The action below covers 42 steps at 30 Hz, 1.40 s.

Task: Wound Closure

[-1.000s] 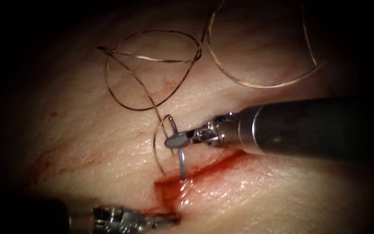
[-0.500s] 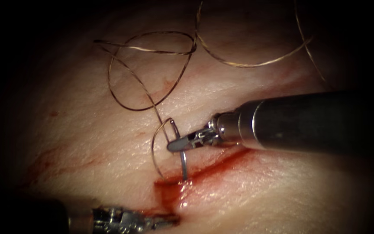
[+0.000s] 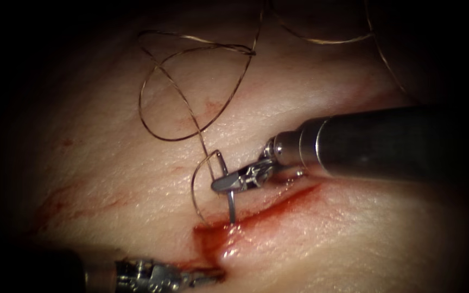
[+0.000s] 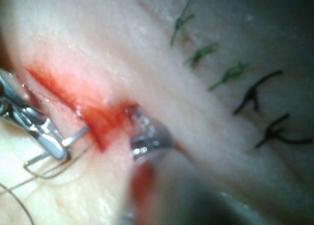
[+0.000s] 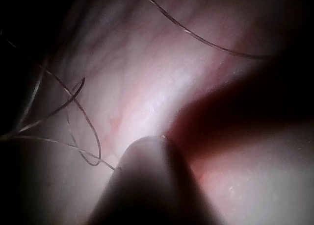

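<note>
Since a second ago the thread (image 3: 191, 116) loops have drifted away from the right tool, whose shaft has swung slightly while its grip stayed put. Left tool (image 3: 213, 275) lies at the cut (image 3: 267, 209), jaws closed, whether on tissue (image 3: 109, 179) I cannot tell. Right tool (image 3: 225, 183) is clamped on the needle (image 3: 230, 209) mid-curve, its tip in the tissue just below the jaws, at the cut's edge.

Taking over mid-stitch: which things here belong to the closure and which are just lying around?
In the job:
- needle, held mid-curve by the right pincer, tip at the cut
- thread, looped on the tissue
- left pincer, at the cut's lower end

Lying about:
- older finished stitches
- red fluid
</note>
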Tool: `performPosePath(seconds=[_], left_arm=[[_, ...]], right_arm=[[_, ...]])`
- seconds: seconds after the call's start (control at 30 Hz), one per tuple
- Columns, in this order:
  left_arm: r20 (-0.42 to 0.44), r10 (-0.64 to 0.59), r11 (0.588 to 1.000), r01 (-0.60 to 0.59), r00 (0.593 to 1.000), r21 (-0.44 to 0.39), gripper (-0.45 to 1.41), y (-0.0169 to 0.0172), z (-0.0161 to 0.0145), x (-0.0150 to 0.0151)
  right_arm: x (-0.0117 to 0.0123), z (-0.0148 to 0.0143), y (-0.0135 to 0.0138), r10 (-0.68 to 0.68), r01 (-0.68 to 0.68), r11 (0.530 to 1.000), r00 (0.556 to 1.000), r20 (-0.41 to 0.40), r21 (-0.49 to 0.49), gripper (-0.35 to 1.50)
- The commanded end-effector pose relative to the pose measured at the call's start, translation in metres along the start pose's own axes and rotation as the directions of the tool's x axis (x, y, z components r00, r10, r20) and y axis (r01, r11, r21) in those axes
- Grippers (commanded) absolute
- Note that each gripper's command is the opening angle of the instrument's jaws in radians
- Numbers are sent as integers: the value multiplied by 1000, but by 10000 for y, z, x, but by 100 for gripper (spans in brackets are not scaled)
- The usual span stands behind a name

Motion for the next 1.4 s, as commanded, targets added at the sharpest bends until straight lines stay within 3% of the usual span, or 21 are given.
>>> performPosePath(seconds=[0.03,0.43,1.1,1.23,1.27,1.3,1.33,1.37,1.4], left_arm=[[-1,-2,1000,2,1000,-3,-45,6,8,-2],[-2,-2,1000,2,1000,-3,-45,6,8,-2],[-2,-2,1000,2,1000,-5,-45,5,6,-2],[-2,-2,1000,2,1000,-5,-45,5,6,-2],[-2,-2,1000,2,1000,-5,-45,5,6,-2],[-2,-2,1000,2,1000,-5,-45,5,6,-2],[-2,-2,1000,2,1000,-5,-45,5,6,-2],[-3,-2,1000,2,1000,-5,-45,5,6,-2],[-3,-2,1000,2,1000,-5,-45,5,6,-1]], right_arm=[[3,6,6,26,-26,1000,1000,-1,-1,-35],[-23,17,6,133,-132,991,989,71,-20,-35],[-35,14,9,174,-172,985,981,83,-35,-35],[-28,16,5,121,-122,992,992,44,10,-35],[-25,16,4,22,-24,999,999,35,45,29],[-25,16,4,22,-24,999,999,35,45,29],[-24,16,3,-13,11,999,999,35,53,44],[-21,16,1,-124,122,991,992,25,63,93],[-20,16,1,-164,163,984,986,14,66,109]])
